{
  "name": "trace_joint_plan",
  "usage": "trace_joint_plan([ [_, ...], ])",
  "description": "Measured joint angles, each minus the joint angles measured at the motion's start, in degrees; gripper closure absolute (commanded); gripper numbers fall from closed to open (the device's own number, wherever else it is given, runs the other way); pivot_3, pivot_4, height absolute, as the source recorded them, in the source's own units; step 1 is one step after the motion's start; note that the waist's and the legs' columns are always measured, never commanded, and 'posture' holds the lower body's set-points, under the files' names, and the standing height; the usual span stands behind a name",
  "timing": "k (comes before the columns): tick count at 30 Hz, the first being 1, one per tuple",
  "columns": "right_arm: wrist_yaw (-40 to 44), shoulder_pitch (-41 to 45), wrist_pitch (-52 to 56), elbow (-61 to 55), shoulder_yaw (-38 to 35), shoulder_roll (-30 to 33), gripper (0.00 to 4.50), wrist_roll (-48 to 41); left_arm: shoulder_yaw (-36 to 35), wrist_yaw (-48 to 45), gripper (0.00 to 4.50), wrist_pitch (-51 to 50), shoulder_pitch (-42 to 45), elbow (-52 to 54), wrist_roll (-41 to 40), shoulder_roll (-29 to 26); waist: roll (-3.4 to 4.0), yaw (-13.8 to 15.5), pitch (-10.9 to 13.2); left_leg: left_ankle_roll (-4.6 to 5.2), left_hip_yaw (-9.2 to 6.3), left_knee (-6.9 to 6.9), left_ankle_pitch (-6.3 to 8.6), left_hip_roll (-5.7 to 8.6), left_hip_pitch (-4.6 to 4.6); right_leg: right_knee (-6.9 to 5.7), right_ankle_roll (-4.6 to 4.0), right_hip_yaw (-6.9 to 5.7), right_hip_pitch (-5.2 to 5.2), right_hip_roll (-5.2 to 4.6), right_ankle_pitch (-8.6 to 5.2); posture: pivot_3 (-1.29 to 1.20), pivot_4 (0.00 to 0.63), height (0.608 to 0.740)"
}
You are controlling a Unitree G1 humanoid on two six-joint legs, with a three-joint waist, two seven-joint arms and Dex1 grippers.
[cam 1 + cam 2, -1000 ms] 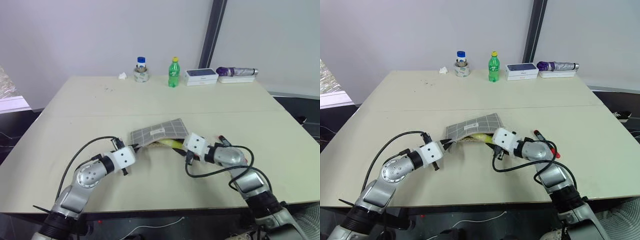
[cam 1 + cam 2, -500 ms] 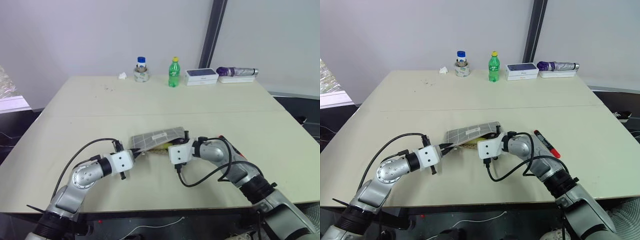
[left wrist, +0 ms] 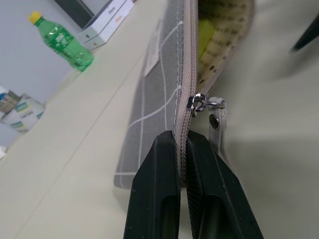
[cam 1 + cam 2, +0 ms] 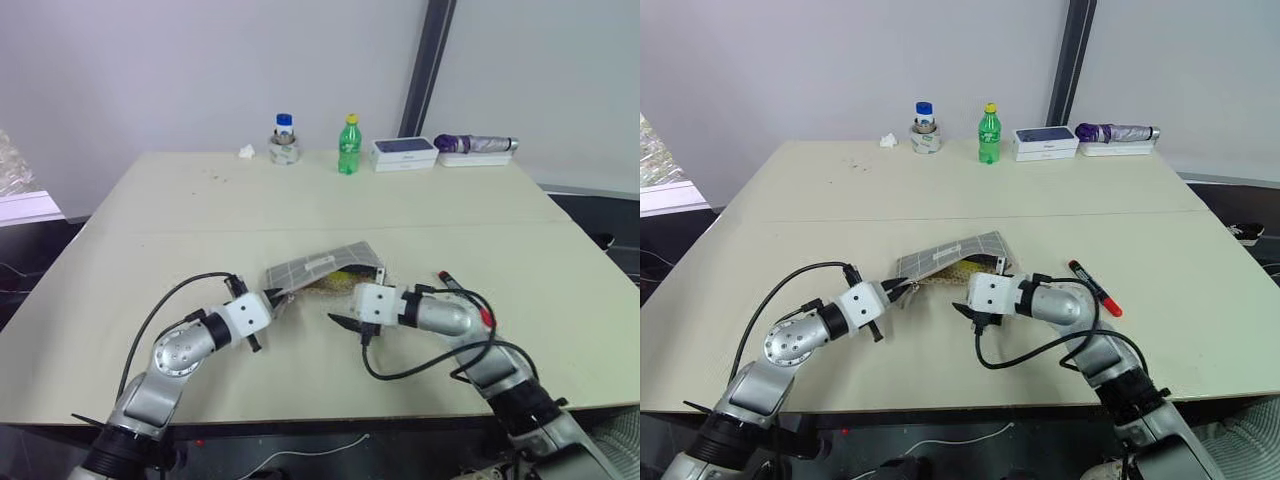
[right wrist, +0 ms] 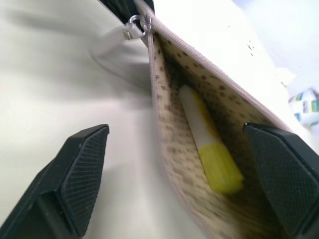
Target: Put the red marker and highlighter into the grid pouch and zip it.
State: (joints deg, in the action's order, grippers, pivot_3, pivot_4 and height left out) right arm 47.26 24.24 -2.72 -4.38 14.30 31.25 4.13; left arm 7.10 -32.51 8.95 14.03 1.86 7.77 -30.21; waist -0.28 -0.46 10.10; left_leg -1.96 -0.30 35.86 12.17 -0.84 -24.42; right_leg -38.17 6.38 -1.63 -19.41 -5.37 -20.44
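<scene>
The grid pouch (image 4: 320, 268) lies at the table's middle, its mouth gaping toward me. My left gripper (image 4: 272, 298) is shut on the pouch's zipper edge (image 3: 183, 124), just behind the zipper pull (image 3: 199, 102). The yellow highlighter (image 5: 209, 149) lies inside the pouch on the dotted lining. My right gripper (image 4: 340, 320) stands open at the mouth, one finger inside it under the upper edge, gripping nothing. The red marker (image 4: 462, 293) lies on the table beyond my right forearm, apart from the pouch.
Along the table's far edge stand a small jar (image 4: 284, 140), a green bottle (image 4: 347, 145), a white box (image 4: 403, 152) and a purple folded umbrella (image 4: 475, 143). Bare tabletop (image 4: 200, 220) spreads to the left and behind the pouch.
My right gripper has opened wide at the pouch's mouth, leaving the highlighter inside. The left gripper has kept its hold in place.
</scene>
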Motion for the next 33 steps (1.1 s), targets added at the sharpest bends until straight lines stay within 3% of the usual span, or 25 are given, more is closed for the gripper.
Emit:
trace_joint_plan([
  [3, 3.4, -5.0, 4.6, -6.6, -4.3, 1.3, 0.04, -9.4, -1.1, 0.3, 4.5, 0.1, 0.6, -1.5, 0.0, -1.0, 0.0, -0.1, 0.0, 0.02, 0.0, 0.0, 0.01, -0.01, 0.0, 0.01, 0.0, 0.0, 0.01, 0.0, 0.0, 0.0, 0.15, 0.74],
  [7, -0.8, -10.7, 13.1, -10.8, -16.0, 0.2, 0.04, -20.9, -1.4, 0.6, 4.5, 0.8, 1.0, -2.4, -0.1, -1.1, -0.01, 0.1, 0.0, 0.03, -0.03, 0.04, 0.02, -0.02, 0.02, 0.01, 0.0, -0.02, 0.09, -0.03, 0.0, 0.0, 0.15, 0.74],
  [10, -6.4, -16.0, 14.8, -10.9, -22.7, 0.2, 0.04, -21.5, -1.6, 0.4, 4.5, 1.8, 0.7, -3.6, -0.8, -1.2, -0.01, 0.3, 0.0, 0.04, -0.01, 0.03, 0.02, -0.01, 0.02, 0.01, 0.0, -0.01, 0.07, -0.04, 0.0, 0.0, 0.15, 0.74],
  [16, -16.1, -24.4, 16.6, -6.7, -29.7, 2.9, 0.04, -14.2, -1.6, 0.0, 4.5, 4.1, 1.7, -6.3, -1.0, -1.7, 0.01, 0.8, 0.0, 0.04, 0.07, 0.07, 0.02, 0.02, 0.04, -0.01, 0.0, 0.03, 0.05, -0.04, 0.0, 0.0, 0.15, 0.74],
  [21, -14.6, -24.0, 20.3, -0.7, -30.1, 5.7, 0.04, -14.0, -1.0, -0.2, 4.5, 5.7, 3.3, -8.3, -0.9, -1.1, 0.01, 0.8, 0.0, 0.05, 0.08, 0.06, 0.03, 0.02, 0.04, 0.0, 0.0, 0.03, 0.06, 0.0, 0.0, 0.0, 0.15, 0.74],
  [26, -12.1, -18.6, 30.5, 4.3, -30.6, 5.9, 0.04, -19.0, -0.5, -1.1, 4.5, 6.8, 3.8, -8.5, -1.0, 0.1, -0.03, 0.7, 0.0, 0.06, 0.06, 0.12, 0.04, -0.02, 0.1, -0.01, 0.0, 0.03, 0.17, 0.04, 0.0, 0.0, 0.15, 0.74],
  [29, -12.2, -16.3, 35.3, 5.9, -31.9, 5.6, 1.28, -22.0, -0.6, -1.1, 4.5, 6.8, 3.6, -8.4, -1.0, 0.1, -0.03, 0.8, 0.0, 0.07, 0.06, 0.12, 0.04, -0.02, 0.1, 0.0, 0.0, 0.04, 0.17, 0.01, 0.0, 0.0, 0.15, 0.74],
  [33, -11.0, -15.9, 37.8, 5.5, -32.2, 5.9, 3.34, -23.5, -0.6, -1.1, 4.5, 6.7, 2.6, -7.7, -1.0, 0.1, -0.03, 0.9, 0.0, 0.1, 0.06, 0.1, 0.06, -0.02, 0.08, 0.02, 0.0, 0.04, 0.16, 0.02, 0.0, 0.0, 0.15, 0.74],
])
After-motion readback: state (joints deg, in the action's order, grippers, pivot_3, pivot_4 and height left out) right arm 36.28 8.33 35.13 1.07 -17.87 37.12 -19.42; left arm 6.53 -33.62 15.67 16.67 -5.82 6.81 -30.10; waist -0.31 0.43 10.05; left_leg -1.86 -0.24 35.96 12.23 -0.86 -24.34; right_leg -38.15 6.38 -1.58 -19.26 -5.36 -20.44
